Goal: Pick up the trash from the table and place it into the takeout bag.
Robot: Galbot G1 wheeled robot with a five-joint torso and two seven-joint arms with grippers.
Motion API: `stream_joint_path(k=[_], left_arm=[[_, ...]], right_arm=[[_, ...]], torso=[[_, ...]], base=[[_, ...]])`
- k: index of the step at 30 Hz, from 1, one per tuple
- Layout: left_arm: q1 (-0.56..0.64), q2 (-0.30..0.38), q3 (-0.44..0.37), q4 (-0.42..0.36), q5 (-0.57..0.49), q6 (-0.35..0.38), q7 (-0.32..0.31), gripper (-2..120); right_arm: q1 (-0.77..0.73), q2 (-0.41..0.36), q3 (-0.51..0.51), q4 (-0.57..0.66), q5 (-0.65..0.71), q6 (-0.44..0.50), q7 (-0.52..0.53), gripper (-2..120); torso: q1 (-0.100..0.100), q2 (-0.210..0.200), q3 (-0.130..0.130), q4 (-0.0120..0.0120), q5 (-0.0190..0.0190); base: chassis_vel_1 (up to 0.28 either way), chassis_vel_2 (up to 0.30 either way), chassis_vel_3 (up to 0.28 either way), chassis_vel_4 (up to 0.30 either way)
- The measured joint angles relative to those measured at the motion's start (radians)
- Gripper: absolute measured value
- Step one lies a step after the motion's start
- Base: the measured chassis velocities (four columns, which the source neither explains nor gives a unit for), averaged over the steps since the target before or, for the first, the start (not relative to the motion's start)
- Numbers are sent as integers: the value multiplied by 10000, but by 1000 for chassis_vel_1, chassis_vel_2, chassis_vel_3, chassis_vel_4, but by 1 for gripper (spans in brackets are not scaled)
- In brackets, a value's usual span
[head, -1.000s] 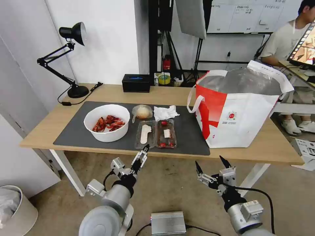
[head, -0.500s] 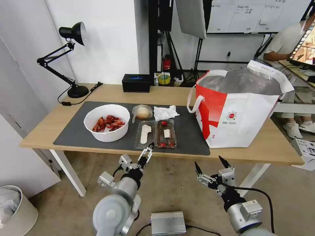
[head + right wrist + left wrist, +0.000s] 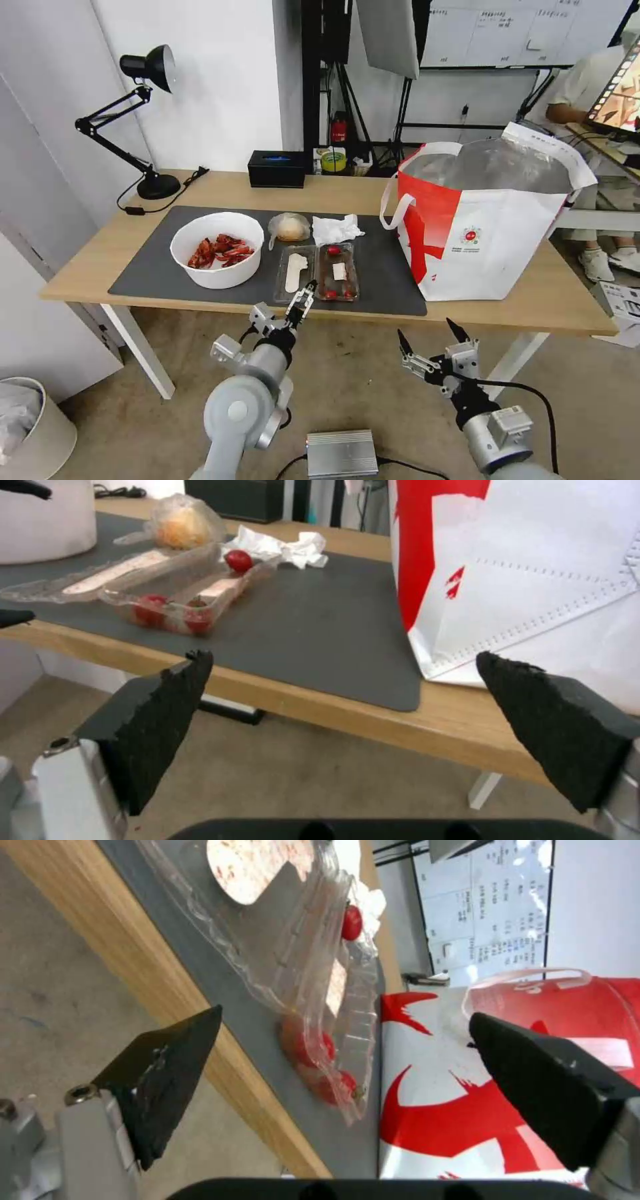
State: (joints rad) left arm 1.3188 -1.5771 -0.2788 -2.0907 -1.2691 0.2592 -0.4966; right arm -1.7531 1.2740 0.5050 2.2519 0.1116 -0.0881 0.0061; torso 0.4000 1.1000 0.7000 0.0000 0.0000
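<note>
Plastic box point(image 3: 317, 272): we see it just beyond our left hand point(image 3: 303, 301), at the tabletop's point(image 3: 100, 267) near edge.
Left hand: spread wide, holding nothing.
Right hand point(image 3: 430, 341): open too, low, empty.

the surface point(image 3: 333, 190) is seen as pale wood grain under a matt dark grey mat point(image 3: 387, 267). the hinged box point(image 3: 319, 272) is made of thin, glossy clear plastic. silver foil is seen lining the takeout bag point(image 3: 487, 233). the tissue point(image 3: 337, 228) is crumpled white paper.

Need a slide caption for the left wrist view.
Open left end effector nearing the clear hinged box at the table edge.
</note>
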Motion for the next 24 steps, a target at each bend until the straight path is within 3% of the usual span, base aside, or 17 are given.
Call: stream_joint_path(k=[24], left_arm=[[-516, -109, -180, 299, -125, -116, -671, 100]], right_arm=[[183, 120, -114, -306, -58, -3, 29, 100]], torso=[[0, 1, 0, 0, 0]], base=[[0, 0, 0, 0]])
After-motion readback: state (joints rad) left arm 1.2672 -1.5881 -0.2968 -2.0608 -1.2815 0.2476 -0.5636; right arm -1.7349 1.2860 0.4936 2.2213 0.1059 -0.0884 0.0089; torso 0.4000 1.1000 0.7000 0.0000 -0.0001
